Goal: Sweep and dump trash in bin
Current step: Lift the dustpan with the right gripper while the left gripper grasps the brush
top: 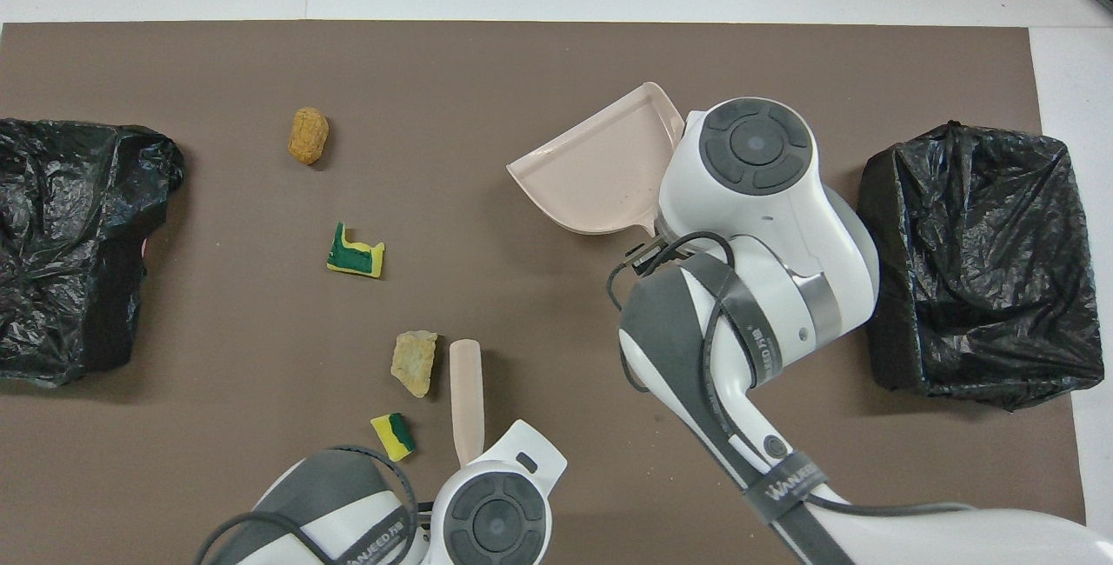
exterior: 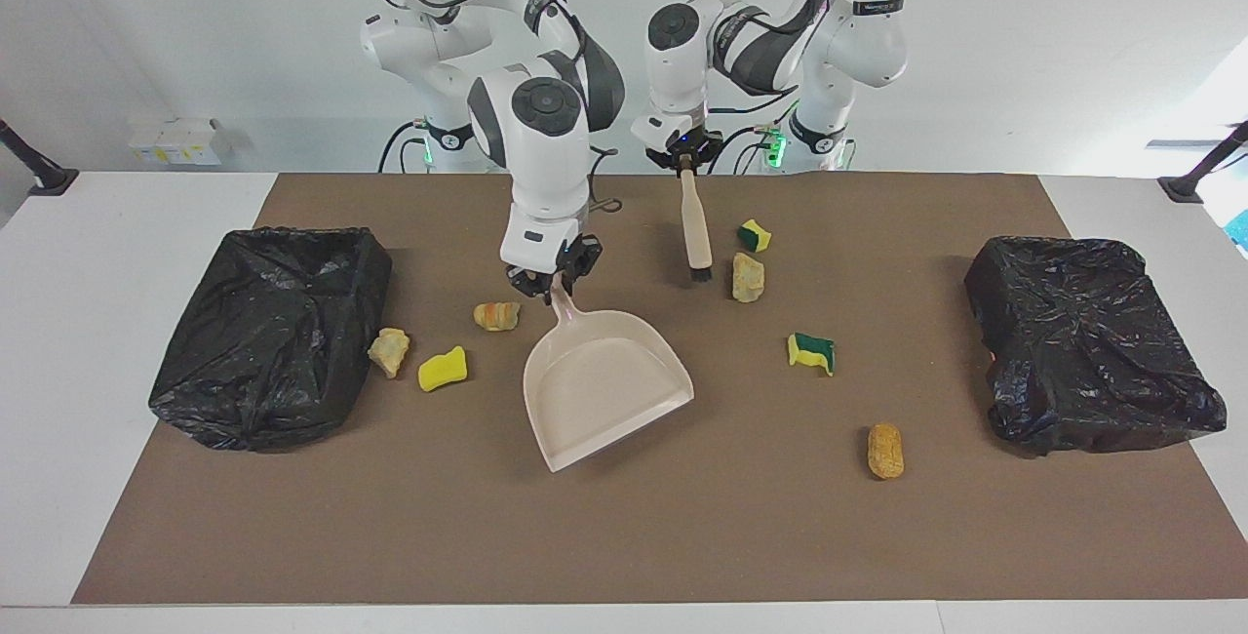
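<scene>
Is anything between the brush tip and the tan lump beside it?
Nothing visible. The left gripper holds the brush; its bristle end hangs just beside the tan lump, with only bare mat between them.

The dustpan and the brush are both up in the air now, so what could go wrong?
1. The right gripper holds the dustpan only by the tip of its handle, and the pan hangs tilted. It might swing or slip.
2. The left gripper holds the brush right beside a tan lump. A careless sweep could flick it away from the pan.
3. Scraps lie apart, some by the bag, so some may get missed.
</scene>
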{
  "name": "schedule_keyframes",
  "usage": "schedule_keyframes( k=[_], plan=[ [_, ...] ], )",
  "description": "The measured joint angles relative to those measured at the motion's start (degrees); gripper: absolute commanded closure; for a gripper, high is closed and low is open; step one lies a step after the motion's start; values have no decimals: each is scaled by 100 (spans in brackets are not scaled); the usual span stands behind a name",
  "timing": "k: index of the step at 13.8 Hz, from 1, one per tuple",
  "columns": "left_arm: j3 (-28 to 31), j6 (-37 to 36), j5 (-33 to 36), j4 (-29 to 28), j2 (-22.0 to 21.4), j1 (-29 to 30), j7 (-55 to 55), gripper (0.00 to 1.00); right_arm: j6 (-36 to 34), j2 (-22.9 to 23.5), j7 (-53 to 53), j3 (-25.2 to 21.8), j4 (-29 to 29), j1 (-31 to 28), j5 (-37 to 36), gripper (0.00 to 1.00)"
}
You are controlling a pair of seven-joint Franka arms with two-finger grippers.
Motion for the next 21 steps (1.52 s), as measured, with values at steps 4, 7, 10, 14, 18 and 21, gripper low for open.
schedule_keyframes(
  k=[4,7,10,14,18,21],
  plan=[
    [8,-506,23,8,-248,549,-48,100,-139,1,-1003,-3,-46,-218,0,100],
    [12,-815,25,10,-362,813,-584,100,-212,-26,-1567,13,-128,-199,-1,100],
    [4,-863,26,3,-403,941,-1326,100,-219,-159,-2325,14,-409,-188,-12,100],
    [-4,-960,25,-68,-415,958,-2282,100,-221,-481,-3113,29,-891,-10,-18,100],
    [-7,-920,-259,-299,-418,975,-2675,100,-205,-802,-3203,34,-1404,109,-52,100],
    [-11,-575,-488,-555,-412,1005,-2722,100,-154,-941,-3233,29,-1673,107,-89,100]
  ],
)
